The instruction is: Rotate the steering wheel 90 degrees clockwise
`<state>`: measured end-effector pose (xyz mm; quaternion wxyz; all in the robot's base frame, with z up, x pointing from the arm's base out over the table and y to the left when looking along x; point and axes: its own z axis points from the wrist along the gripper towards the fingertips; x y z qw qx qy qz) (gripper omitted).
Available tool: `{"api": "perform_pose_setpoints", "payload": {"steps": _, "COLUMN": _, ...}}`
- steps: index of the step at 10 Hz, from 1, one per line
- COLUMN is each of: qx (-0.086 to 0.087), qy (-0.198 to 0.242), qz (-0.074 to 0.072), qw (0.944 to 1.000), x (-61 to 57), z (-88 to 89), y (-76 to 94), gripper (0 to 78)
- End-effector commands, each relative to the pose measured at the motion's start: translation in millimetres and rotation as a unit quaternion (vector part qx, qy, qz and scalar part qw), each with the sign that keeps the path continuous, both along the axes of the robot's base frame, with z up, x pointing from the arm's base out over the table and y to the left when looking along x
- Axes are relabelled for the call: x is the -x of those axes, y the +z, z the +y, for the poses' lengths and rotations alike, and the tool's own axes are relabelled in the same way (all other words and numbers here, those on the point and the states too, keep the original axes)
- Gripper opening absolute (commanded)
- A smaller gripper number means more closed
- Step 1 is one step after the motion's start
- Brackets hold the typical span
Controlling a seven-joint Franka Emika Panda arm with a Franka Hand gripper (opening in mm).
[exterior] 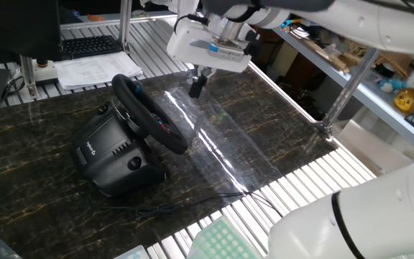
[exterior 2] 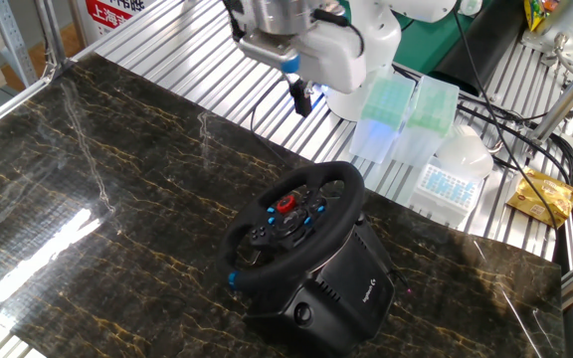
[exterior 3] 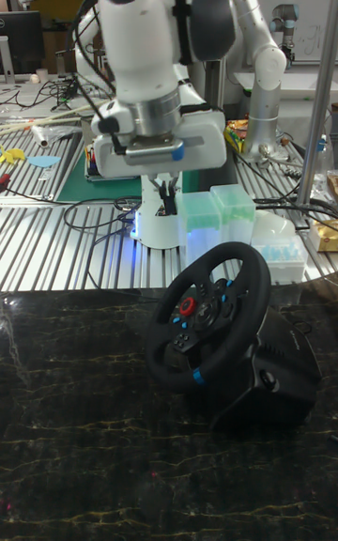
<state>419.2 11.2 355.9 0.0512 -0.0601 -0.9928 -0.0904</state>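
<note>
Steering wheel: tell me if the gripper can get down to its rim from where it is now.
Probably yes. The gripper hangs in the air above and behind the steering wheel, not touching it, and nothing lies between them. The upper rim faces open space.
</note>
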Motion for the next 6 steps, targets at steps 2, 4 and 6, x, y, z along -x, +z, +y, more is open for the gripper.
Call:
{"api": "perform_pose_setpoints", "payload": {"steps": 2, "qx": 0.116, "qy": 0.070, "qz": -0.040, "qw": 0.9900, "x": 10.2, "z": -13.3, "y": 0.1, "gripper": 0.0}}
{"api": "perform_pose_setpoints", "payload": {"steps": 4, "qx": 0.125, "qy": 0.069, "qz": -0.029, "qw": 0.9894, "x": 13.1, "z": -16.5, "y": -8.4, "gripper": 0.0}}
{"api": "perform_pose_setpoints", "payload": {"steps": 6, "qx": 0.121, "qy": 0.069, "qz": 0.000, "qw": 0.9902, "x": 13.7, "z": -17.0, "y": -12.0, "gripper": 0.0}}
